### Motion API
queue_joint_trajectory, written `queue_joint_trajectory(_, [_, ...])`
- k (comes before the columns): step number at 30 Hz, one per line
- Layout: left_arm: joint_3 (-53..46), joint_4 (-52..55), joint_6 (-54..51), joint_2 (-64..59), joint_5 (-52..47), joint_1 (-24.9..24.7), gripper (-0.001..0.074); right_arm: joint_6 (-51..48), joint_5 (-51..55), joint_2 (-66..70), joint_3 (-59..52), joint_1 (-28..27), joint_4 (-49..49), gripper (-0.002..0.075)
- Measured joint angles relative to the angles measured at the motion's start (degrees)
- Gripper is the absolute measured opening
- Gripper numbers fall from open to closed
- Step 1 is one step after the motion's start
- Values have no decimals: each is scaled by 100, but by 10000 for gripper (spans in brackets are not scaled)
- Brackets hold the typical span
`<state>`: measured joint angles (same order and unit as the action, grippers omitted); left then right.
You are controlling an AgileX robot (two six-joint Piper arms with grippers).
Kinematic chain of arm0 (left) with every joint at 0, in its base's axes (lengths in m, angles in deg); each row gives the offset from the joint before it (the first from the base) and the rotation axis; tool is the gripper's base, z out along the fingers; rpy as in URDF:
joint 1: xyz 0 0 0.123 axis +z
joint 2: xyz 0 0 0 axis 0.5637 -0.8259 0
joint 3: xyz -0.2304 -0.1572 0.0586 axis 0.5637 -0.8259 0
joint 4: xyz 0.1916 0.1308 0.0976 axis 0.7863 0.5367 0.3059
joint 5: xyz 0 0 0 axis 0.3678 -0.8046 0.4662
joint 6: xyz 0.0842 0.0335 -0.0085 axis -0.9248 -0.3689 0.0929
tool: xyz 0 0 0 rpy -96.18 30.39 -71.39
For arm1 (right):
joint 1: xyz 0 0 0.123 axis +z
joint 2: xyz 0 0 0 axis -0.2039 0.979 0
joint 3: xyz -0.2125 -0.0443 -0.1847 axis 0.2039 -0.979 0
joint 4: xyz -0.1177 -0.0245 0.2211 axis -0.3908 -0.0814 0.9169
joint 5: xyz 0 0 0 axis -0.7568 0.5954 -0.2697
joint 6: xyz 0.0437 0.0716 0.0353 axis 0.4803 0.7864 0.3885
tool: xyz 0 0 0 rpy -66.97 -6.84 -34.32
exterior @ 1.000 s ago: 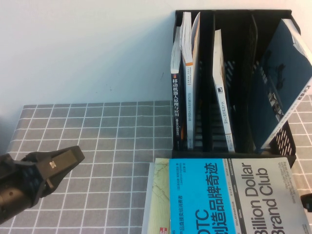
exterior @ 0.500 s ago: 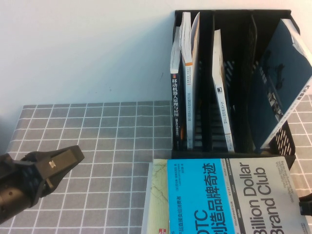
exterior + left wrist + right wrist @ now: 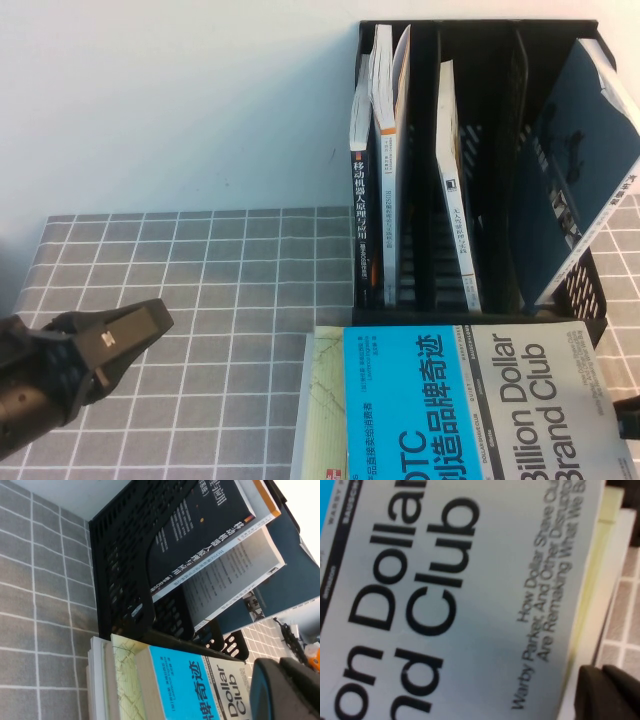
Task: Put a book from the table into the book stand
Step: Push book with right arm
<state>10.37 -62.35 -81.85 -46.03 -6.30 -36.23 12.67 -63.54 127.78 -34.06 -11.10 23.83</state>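
Your book [image 3: 470, 405] flat on other books on desk [image 3: 220, 270], lower right, long axis toward book stand [image 3: 480, 170]. Left gripper [image 3: 115, 340] lower left, right gripper [image 3: 630, 415] at right edge; fingers' state cannot tell.

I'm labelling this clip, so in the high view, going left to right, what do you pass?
Left gripper high over the table → the book lying flat, the book stand behind it → right gripper at the edge.

A thick cyan-and-grey book [image 3: 470, 405] is seen lying flat on other books on the grey grid-cloth table [image 3: 220, 270], just before a tall black mesh book stand [image 3: 560, 300] holding upright books. The left gripper [image 3: 120, 338] is positioned at the lower left, well apart; a sliver of the right gripper [image 3: 630, 418] is seen at the right edge.
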Motion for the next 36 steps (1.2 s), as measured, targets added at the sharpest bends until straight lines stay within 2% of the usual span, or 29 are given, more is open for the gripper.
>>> queue_joint_trajectory(6, [0,12,-490,0,-109,0,-3,18,-196,-274,0,12,-14,-3])
queue_joint_trajectory(13, [0,24,-842,0,-109,0,-3,56,648,-298,0,12,-72,-2])
queue_joint_trajectory(19, [0,24,-855,0,-138,0,-3,5,700,-298,0,12,91,-2])
queue_joint_trajectory(26, [0,1,176,0,-33,0,-3,-120,734,-204,0,12,451,-2])
queue_joint_trajectory(33, [176,360,552,-39,-127,0,-1,-683,964,-37,0,12,1134,-2])
queue_joint_trajectory(36, [476,741,637,-172,-438,0,50,-846,1002,10,0,12,1348,-2])
